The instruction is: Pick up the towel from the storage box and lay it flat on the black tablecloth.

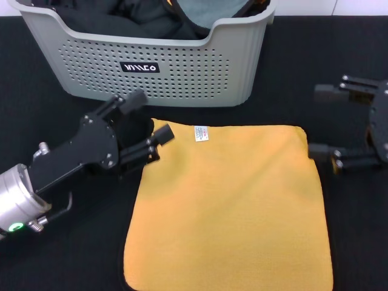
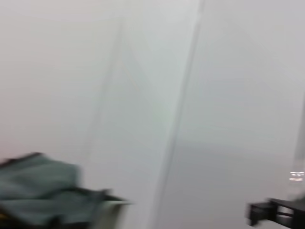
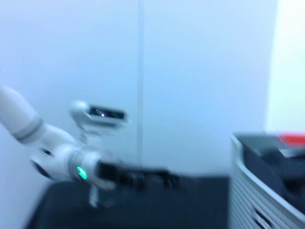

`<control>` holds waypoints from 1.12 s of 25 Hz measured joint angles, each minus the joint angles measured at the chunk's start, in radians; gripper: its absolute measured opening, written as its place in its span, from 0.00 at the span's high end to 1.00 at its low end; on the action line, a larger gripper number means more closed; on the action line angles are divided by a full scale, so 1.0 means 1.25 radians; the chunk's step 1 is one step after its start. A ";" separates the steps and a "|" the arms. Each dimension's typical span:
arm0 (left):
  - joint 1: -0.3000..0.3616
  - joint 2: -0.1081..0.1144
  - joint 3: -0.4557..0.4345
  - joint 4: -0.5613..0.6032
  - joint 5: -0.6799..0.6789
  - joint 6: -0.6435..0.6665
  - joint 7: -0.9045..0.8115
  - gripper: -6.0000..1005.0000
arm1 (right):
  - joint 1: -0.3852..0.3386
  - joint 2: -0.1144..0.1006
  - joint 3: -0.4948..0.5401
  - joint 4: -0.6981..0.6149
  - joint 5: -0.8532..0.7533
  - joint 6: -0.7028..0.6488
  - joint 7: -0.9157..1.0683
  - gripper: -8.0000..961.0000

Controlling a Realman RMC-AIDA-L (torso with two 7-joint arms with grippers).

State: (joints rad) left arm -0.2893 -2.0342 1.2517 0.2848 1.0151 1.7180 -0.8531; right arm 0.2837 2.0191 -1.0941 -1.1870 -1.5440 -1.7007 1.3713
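Head view – step: the towel already lies spread, yellow-orange face up, on the black tablecloth in front of the storage box. I judge the laying nearly done; what remains is smoothing the corners and pulling my arms clear.
Head view – my left gripper: released, jaws apart, holding nothing. Its lower finger hovers over the towel's far left corner, the upper one points toward the box wall.
Head view – my right gripper: also released and empty, jaws spread wide. Its lower finger tip hovers just beside the towel's far right corner, apart from the box.
Head view – towel detail: the small white tag shows near the far edge; the near edge runs out of view, so I cannot tell whether it is flat there.
Head view – box: dark cloths and a grey fold remain inside.
Left wrist view: mostly a pale wall; grey cloth low in one corner, and my right gripper far off.
Right wrist view: my left gripper over the black surface, the box's ribbed wall to one side.
Next move, as I judge it: bring both grippers back in over the towel's far corners.
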 joint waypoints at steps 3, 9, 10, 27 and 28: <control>-0.006 0.007 0.001 0.044 0.079 0.052 -0.051 0.11 | 0.003 -0.001 0.017 0.032 0.036 -0.089 -0.017 0.09; -0.016 -0.013 0.001 0.164 0.215 0.098 -0.138 0.12 | 0.013 0.002 0.024 0.057 0.066 -0.220 -0.026 0.09; -0.019 -0.016 0.001 0.176 0.222 0.098 -0.144 0.12 | 0.013 0.002 0.023 0.058 0.070 -0.224 -0.026 0.09; -0.066 0.054 -0.064 0.191 0.259 0.098 -0.182 0.13 | 0.132 0.007 -0.051 0.336 0.090 -0.099 -0.221 0.09; -0.063 0.054 -0.067 0.193 0.259 0.098 -0.182 0.13 | 0.133 0.007 -0.054 0.336 0.094 -0.098 -0.224 0.09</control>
State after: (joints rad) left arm -0.3677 -1.9668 1.1675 0.5263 1.3392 1.8411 -1.0809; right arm 0.4495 2.0279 -1.1615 -0.7667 -1.4265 -1.8229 1.0910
